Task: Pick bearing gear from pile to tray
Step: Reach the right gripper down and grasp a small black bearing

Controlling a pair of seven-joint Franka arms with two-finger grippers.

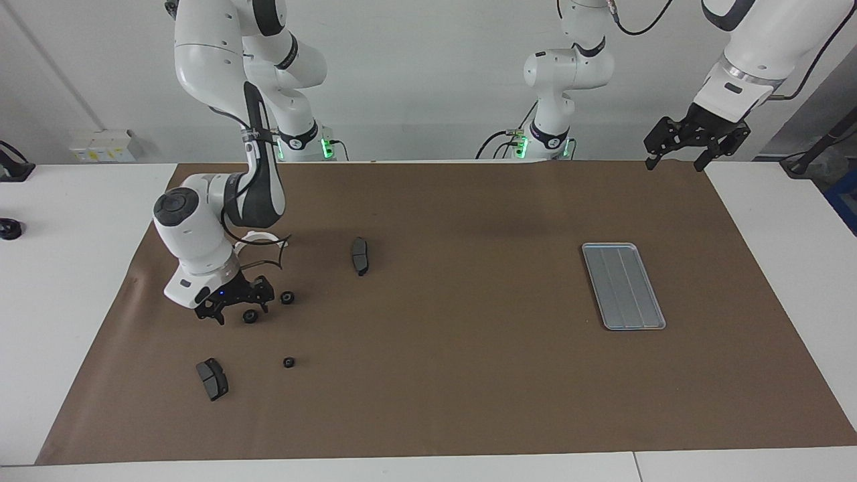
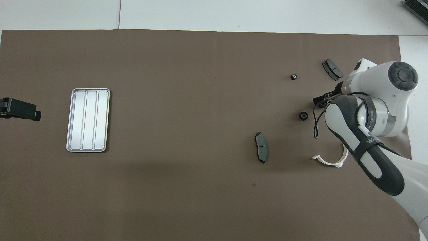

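Brake pad (image 1: 212,379); gear (image 1: 250,316) between open right end effector (image 1: 236,312) fingers.

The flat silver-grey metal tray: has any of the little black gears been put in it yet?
No. The flat silver-grey metal tray lies bare in the overhead view, its ridged floor showing with no part on it.

pile (image 1: 251,314) at right arm's end, tray (image 1: 623,286) toward left arm's end, well apart
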